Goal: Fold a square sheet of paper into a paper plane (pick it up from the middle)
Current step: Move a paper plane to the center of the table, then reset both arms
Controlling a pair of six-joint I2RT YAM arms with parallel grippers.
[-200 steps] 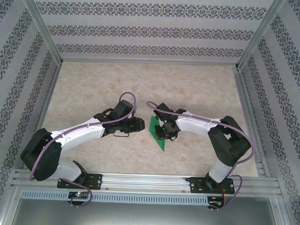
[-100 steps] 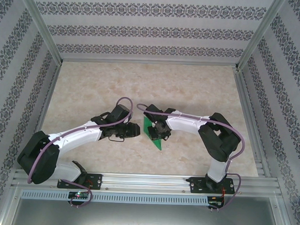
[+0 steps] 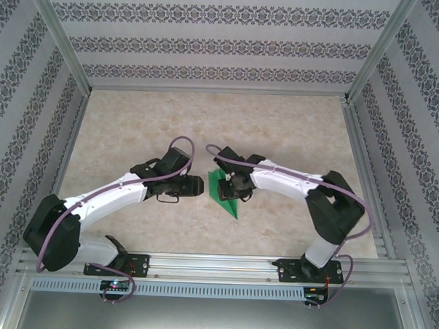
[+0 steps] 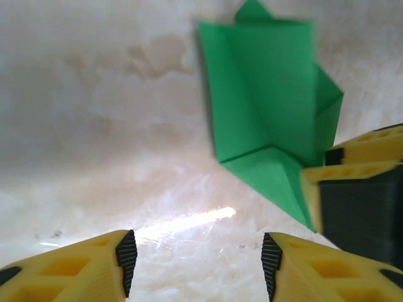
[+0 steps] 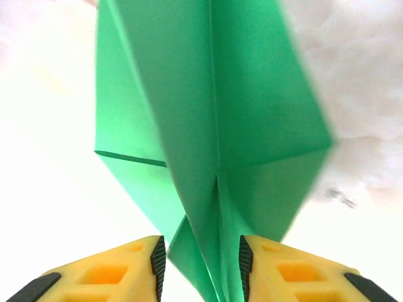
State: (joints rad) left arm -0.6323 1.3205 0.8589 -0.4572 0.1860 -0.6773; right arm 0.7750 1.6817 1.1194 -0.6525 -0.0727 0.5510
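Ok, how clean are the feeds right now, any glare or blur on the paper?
Top external: even light, green paper sharp. Left wrist: a glare streak on the table just below the paper, creases still readable. Right wrist: the table is washed out to white, and the paper's right edge looks soft.

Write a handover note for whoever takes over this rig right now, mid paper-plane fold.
Left gripper: open, empty, low over the beige marbled table, beside the bright green paper sheet.
Right gripper: open, fingers either side of the sheet's centre ridge.
Done: sheet folded into a pointed shape with a centre crease, on the table.
To do: it looks like a slim dart already; no further folds seem needed.
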